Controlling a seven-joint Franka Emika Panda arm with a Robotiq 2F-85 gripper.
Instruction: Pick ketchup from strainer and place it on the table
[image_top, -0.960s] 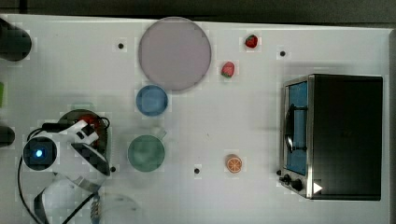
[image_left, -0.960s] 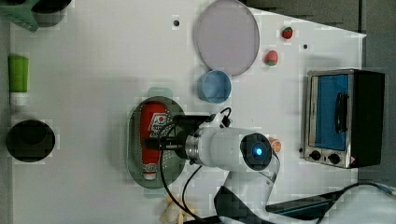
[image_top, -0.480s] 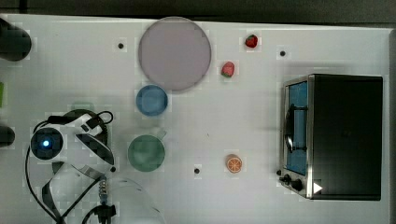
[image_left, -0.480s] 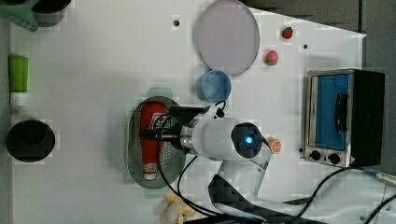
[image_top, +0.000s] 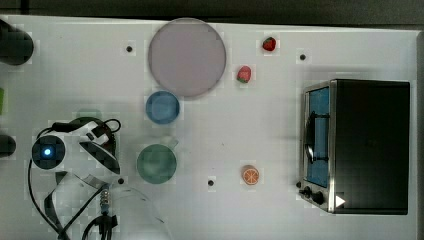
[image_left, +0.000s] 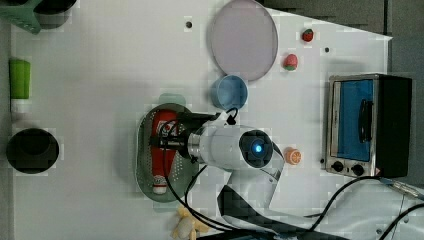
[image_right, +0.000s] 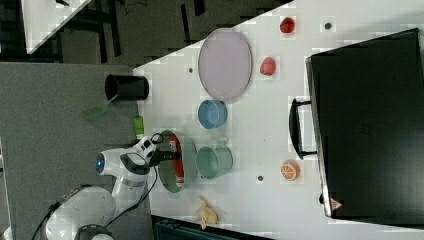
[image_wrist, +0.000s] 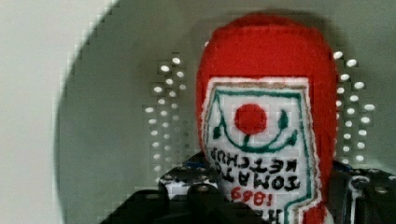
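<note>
– Inside the strainer (image_left: 145, 165), right? Where do you want the ketchup (image_left: 161, 167) logged?

– Yes. You have it lying flat in the strainer, in the left view with the white cap toward 6 o'clock and the red base toward 12. Your wrist view has the ketchup (image_wrist: 266, 93) close up, label facing the camera, perforated strainer wall (image_wrist: 130, 116) behind it.

– And your gripper?

– Your gripper (image_left: 167, 141) comes in from 3 o'clock in the left view and sits over the bottle's labelled middle. It is clamped on the bottle. In the right view the gripper (image_right: 167, 156) reaches across the ketchup (image_right: 178, 175) from 9 o'clock.

– Surroundings, quick.

– Strainer rests on the white table (image_left: 100, 100). From the strainer in the left view you get:
- blue cup (image_left: 229, 92) at 1 o'clock, near
- round grey plate (image_left: 243, 39) beyond that cup, also about 1 o'clock
- two strawberries (image_left: 290, 61) (image_left: 307, 35) toward 2 o'clock, well apart from it
- orange slice (image_left: 293, 156) at 3 o'clock, past the arm
- toaster oven (image_left: 367, 125) further out at 3 o'clock
- black round container (image_left: 32, 151) at 9 o'clock
- green tube (image_left: 20, 82) at 10 o'clock
- pale yellow object (image_left: 185, 227) at 6 o'clock, at the table edge

– Green cup?

– Right view: green cup (image_right: 214, 162) just beside the strainer (image_right: 189, 155), at its 3 o'clock.
</note>
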